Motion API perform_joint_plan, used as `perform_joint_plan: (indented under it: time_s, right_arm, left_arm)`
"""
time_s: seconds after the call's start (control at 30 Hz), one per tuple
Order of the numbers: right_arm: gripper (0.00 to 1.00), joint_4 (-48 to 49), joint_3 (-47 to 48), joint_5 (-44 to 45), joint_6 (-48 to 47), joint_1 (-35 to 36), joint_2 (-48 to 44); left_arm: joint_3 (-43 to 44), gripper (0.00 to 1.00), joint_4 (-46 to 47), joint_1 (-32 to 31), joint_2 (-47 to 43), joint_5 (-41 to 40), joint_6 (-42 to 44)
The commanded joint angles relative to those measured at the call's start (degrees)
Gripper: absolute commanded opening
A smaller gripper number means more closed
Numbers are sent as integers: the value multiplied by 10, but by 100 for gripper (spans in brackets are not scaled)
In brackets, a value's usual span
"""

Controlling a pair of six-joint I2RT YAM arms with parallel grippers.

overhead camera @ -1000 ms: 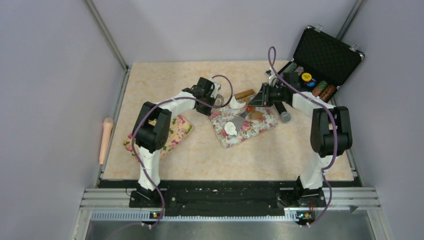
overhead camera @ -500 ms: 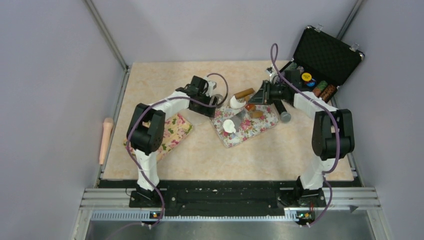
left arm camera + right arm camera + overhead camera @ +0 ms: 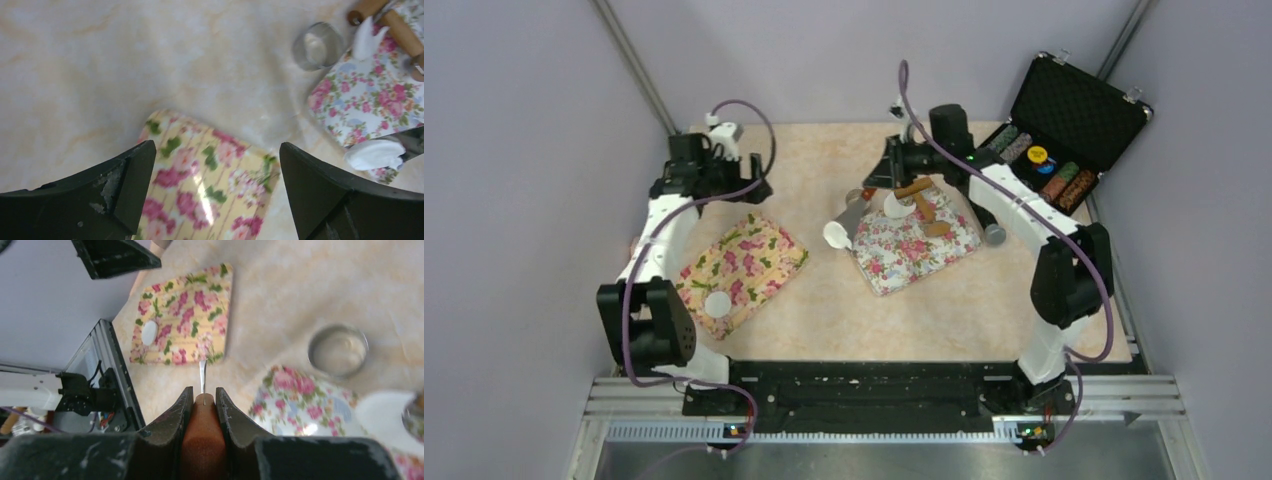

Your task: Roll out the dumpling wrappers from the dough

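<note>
Two dumpling wrappers [image 3: 717,303] are in view, both white and well apart. One is a thin, flat, round disc with a smooth rim. It lies on the yellow floral cloth [image 3: 754,255] near that cloth's front corner, on the left half of the tabletop [image 3: 824,310]. The other wrapper [image 3: 835,236] rests on the metal blade of a spatula [image 3: 852,212], just off the left edge of the white floral cloth [image 3: 919,245]. From the left wrist camera it looks thicker and a little rumpled (less of a clean disc than the first).

The right end effector [image 3: 203,392] is clamped tight on the spatula's brown handle, its fingers [image 3: 172,422] pressed against both sides, with the thin metal shank running out ahead of them. The left end effector [image 3: 215,150] is raised over the back-left part of the tabletop with its jaws spread wide and nothing between them; the yellow cloth lies below it.

A metal ring cutter [image 3: 317,45] stands on the bare tabletop just beside the white cloth's far corner. A curled scrap of white dough [image 3: 367,42] touches the wooden rolling pin [image 3: 914,187] on that cloth. An open black case [image 3: 1074,105] sits at the back right.
</note>
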Motion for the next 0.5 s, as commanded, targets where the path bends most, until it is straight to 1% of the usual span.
perform_joint_plan:
  time_s: [0.0, 0.13, 0.23, 0.3, 0.37, 0.47]
  right_arm:
    - [0, -37, 137, 95, -55, 90, 50]
    - [0, -65, 258, 198, -117, 171, 139]
    - [0, -74, 320, 286, -197, 240, 193]
    - [0, -76, 349, 341, -243, 276, 219]
    - [0, -75, 363, 373, -274, 303, 235]
    - [0, -68, 368, 413, -304, 332, 250]
  left_arm:
    - [-71, 99, -54, 100, -78, 24, 40]
    - [-127, 99, -85, 205, -146, 34, 65]
    - [-150, 99, -102, 295, -182, 46, 77]
    - [-161, 99, -113, 359, -191, 62, 80]
    - [-172, 99, -125, 425, -188, 95, 87]
    - [-197, 99, -118, 486, -179, 140, 82]
